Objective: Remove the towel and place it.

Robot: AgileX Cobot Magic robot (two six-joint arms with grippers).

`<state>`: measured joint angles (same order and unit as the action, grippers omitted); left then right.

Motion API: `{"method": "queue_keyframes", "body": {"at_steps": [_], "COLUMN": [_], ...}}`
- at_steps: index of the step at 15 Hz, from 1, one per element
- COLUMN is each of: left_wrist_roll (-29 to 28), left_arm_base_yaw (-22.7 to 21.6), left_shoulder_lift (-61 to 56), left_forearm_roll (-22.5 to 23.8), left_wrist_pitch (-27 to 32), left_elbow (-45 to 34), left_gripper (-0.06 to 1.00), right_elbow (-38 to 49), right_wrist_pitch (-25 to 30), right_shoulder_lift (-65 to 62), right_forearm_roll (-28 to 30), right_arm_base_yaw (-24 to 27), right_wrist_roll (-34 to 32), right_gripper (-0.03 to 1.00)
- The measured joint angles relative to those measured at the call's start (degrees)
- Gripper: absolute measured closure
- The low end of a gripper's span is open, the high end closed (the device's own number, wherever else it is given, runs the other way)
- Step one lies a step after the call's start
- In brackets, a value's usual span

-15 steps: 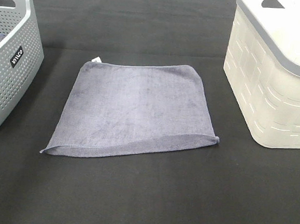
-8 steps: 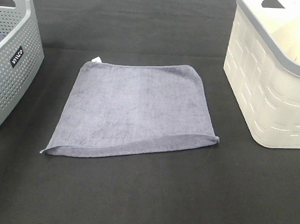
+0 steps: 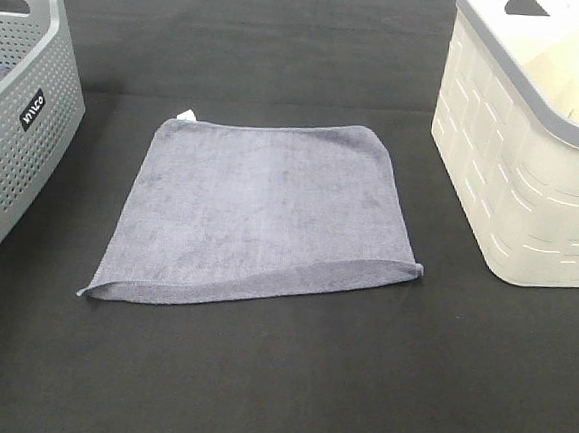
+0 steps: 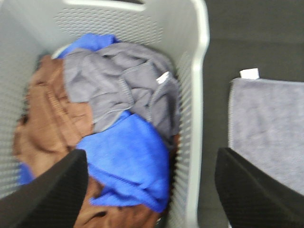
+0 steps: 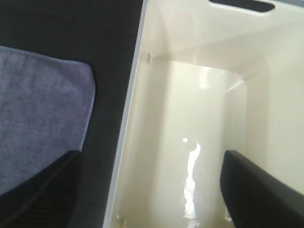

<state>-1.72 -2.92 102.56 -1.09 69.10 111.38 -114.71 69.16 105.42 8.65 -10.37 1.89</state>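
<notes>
The grey-lavender towel [image 3: 265,210] lies spread flat on the black table cloth, its white tag [image 3: 185,115] at the far left corner. Its edge shows in the left wrist view [image 4: 268,133] and the right wrist view [image 5: 38,109]. Neither gripper shows in the exterior view. My left gripper [image 4: 151,190] is open and empty, hanging above the grey perforated basket [image 4: 202,71]. My right gripper [image 5: 149,190] is open and empty above the white basket [image 5: 199,118]. Neither gripper touches the towel.
The grey basket [image 3: 16,125] stands at the left and holds a crumpled grey cloth [image 4: 123,85], a blue cloth [image 4: 128,161] and a brown cloth [image 4: 47,123]. The white basket [image 3: 533,176] stands at the right, with nothing visible inside.
</notes>
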Motion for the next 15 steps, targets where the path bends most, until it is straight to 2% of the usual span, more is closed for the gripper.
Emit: {"method": "queue_keyframes", "body": {"at_steps": [3, 6, 10, 12, 15], "left_wrist_roll": [0.00, 0.00, 0.00, 0.00, 0.00], "left_arm_base_yaw": [0.00, 0.00, 0.00, 0.00, 0.00], "left_shoulder_lift": [-3.50, -10.37, -24.81, -32.09, -42.63], "left_forearm_roll": [2.41, 1.49, 1.09, 1.09, 1.09], "left_wrist_pitch": [0.29, 0.34, 0.34, 0.00, -3.61], "left_elbow": [-0.86, -6.76, -22.17, -32.37, -46.81], "left_gripper": [0.25, 0.25, 0.25, 0.25, 0.25], "right_elbow": [0.86, 8.19, 26.93, 35.87, 47.10], "right_wrist_pitch": [0.69, 0.63, 0.80, 0.80, -0.80], "right_shoulder_lift": [-1.26, -8.31, -22.75, -29.28, -38.16], "right_forearm_roll": [-0.40, -1.89, -1.89, -1.89, -2.06], "right_arm_base_yaw": [0.00, 0.00, 0.00, 0.00, 0.00], "right_wrist_roll": [-0.17, -0.34, -0.34, -0.34, -0.34], "right_gripper": [0.20, 0.20, 0.20, 0.20, 0.20]}}
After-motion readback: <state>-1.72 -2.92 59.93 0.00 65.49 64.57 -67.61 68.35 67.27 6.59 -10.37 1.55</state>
